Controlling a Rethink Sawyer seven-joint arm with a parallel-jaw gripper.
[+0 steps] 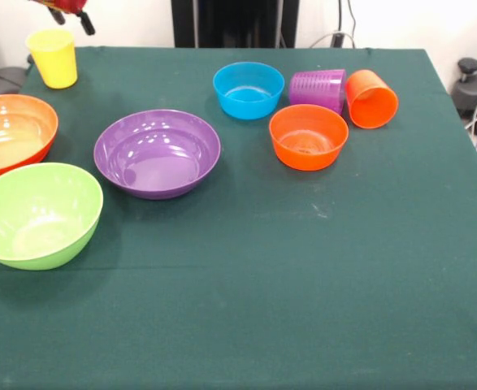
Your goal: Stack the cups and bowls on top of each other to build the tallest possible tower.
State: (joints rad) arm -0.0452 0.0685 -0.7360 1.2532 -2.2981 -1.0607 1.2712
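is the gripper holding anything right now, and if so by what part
Nothing is held as far as the front view shows. Only the gripper tips show at the top edge, above and clear of the upright yellow cup. Whether it is open or shut cannot be told.

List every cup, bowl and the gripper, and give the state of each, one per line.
yellow cup: upright, empty
purple cup: lying on its side
orange cup: on its side, mouth toward the camera
blue bowl: upright, empty
small orange bowl: upright, empty
purple bowl: upright, empty
large orange bowl: upright, empty, partly cut off
green bowl: upright, empty
gripper: above the yellow cup, holding nothing; open or shut unclear
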